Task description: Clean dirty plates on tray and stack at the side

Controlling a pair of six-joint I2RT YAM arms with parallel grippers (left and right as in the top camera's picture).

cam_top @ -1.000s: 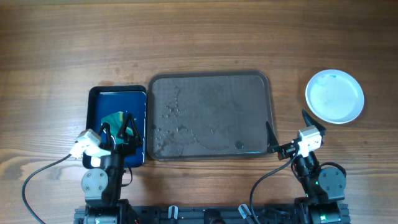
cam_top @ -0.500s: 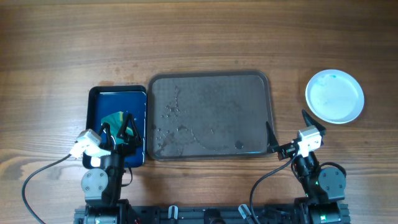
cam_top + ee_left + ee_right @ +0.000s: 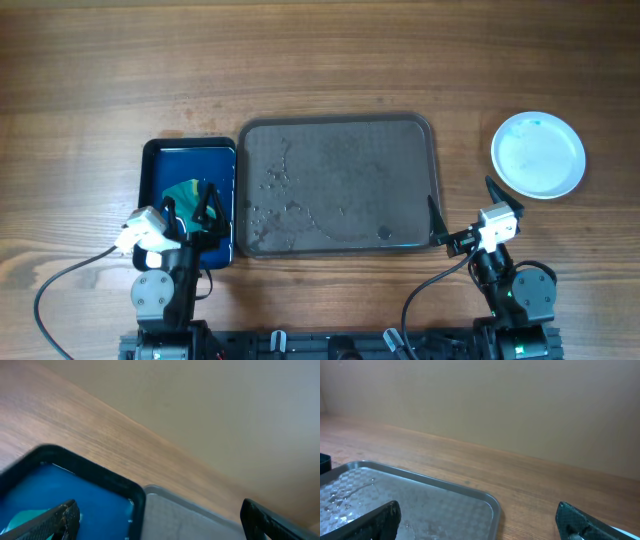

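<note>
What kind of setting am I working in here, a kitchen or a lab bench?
Probably a test bench staged for dishwashing, not a real kitchen: a wooden table against a plain wall, a wet tray, and a white plate at the side.

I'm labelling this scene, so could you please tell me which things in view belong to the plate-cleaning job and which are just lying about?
Job in hand:
- plate, white, on the table right of the tray
- tray, grey, wet, no plate on it

Lying about:
- blue tray
- teal cloth in it, perhaps for wiping
</note>
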